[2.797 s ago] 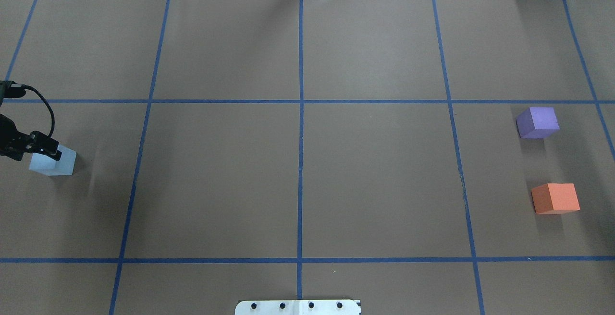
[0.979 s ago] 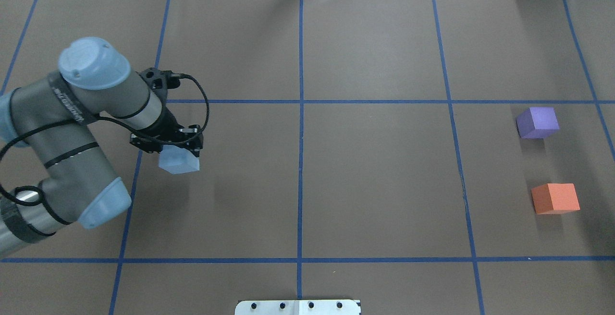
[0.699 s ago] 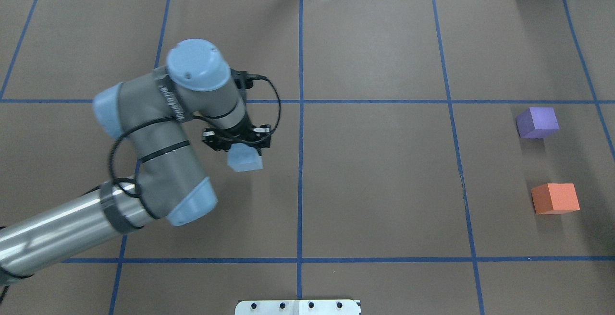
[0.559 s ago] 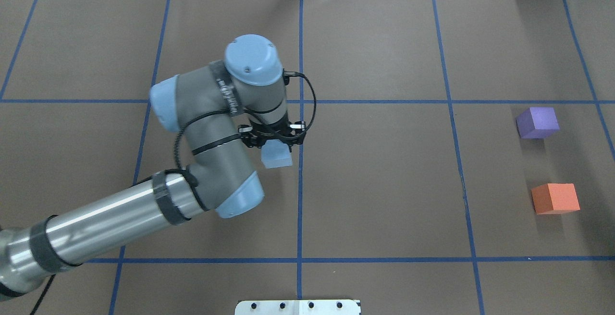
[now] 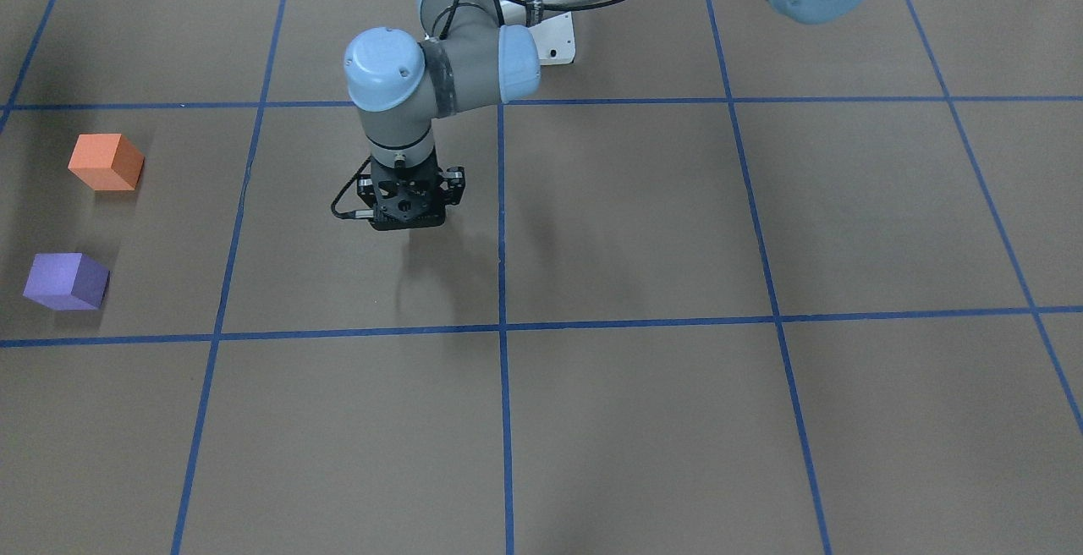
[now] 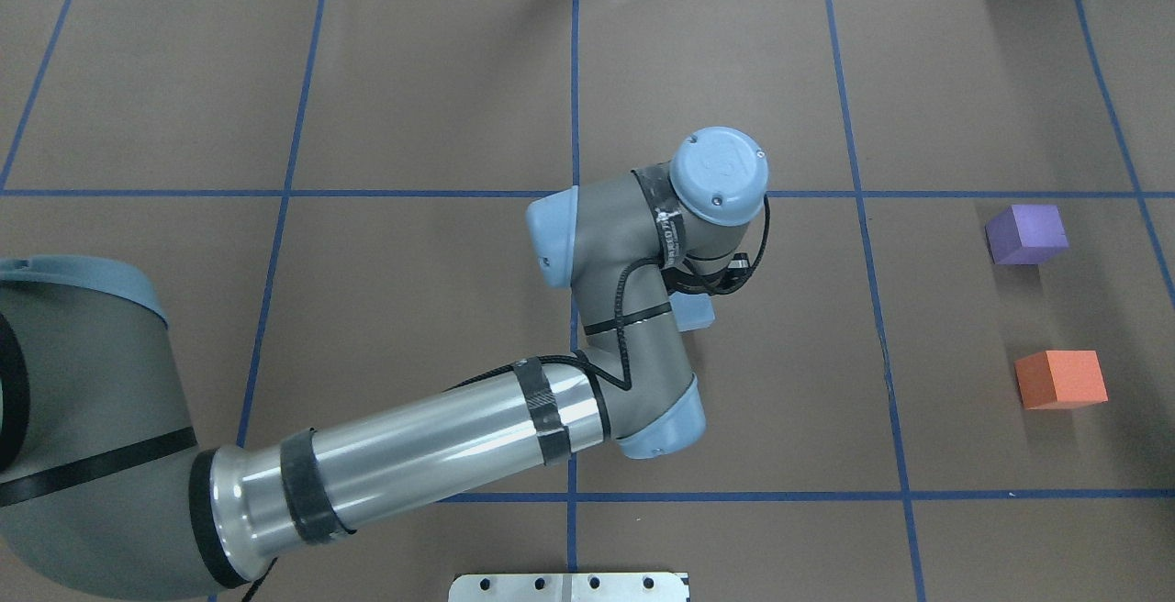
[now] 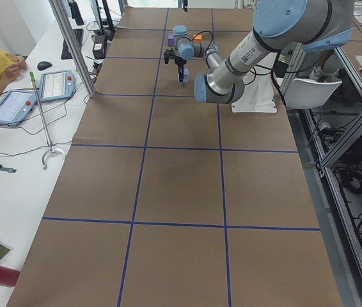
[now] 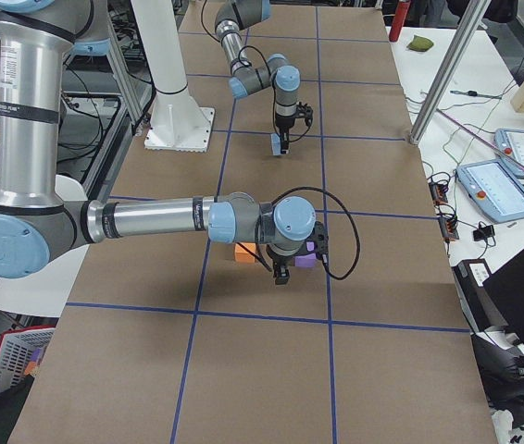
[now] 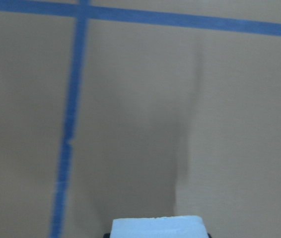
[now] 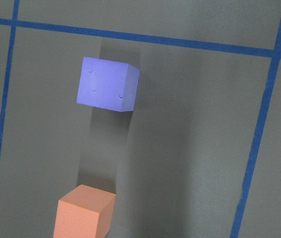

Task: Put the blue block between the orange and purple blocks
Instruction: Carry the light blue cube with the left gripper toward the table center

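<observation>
My left gripper [image 5: 408,218] is shut on the pale blue block [image 6: 696,311] and holds it above the table, just right of the centre line in the overhead view. The wrist hides most of the block there; its top edge shows in the left wrist view [image 9: 156,227]. The purple block [image 6: 1026,233] and the orange block [image 6: 1060,379] sit apart on the table at the far right, with a bare gap between them. The right wrist view looks down on the purple block [image 10: 108,83] and the orange block [image 10: 83,212]. My right gripper [image 8: 282,276] shows only in the exterior right view; it is open.
Blue tape lines [image 6: 574,345] divide the brown table cover into squares. A grey mounting plate [image 6: 569,586] sits at the near edge. A white side desk with tablets [image 7: 15,105] and a person runs along the far side.
My left arm has carried the blue block from the far left of the table rightwards, past the centre line. The purple and orange blocks have not moved.
</observation>
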